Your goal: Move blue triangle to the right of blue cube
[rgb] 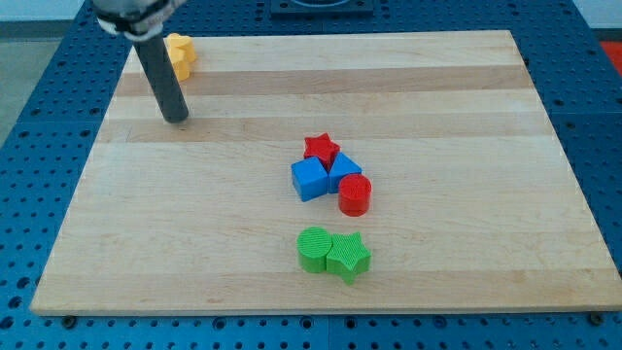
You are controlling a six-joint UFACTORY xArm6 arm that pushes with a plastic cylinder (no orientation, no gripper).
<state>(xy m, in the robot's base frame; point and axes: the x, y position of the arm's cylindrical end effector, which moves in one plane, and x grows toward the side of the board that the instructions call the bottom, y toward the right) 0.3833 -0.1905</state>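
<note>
Camera view: pale wooden board (466, 87) on a blue perforated bench (29, 146). Straight dark rod with my tip (176, 119) near the view's top left, just below and beside a yellow plastic block (179, 54) of unclear shape at the board's top edge. No claw fitted, so nothing to report as apart or together; rod end only, touching no block.

Near the board's middle, a tight cluster: blue plastic cube (308, 180) on the view's left, blue plastic triangle (343, 170) pressed against its right side, red plastic star (322, 148) touching both from above, red plastic cylinder (355, 194) tucked against the triangle from below. Lower down, apart from that cluster, green plastic cylinder (313, 249) and green plastic star (348, 256) side by side, touching.

Blue triangle seemingly already right of the blue cube, hemmed in by the two red pieces. Judged not yet done. Tip well apart from the cluster, still moving; any further nudge likely to shift the red neighbours too.
</note>
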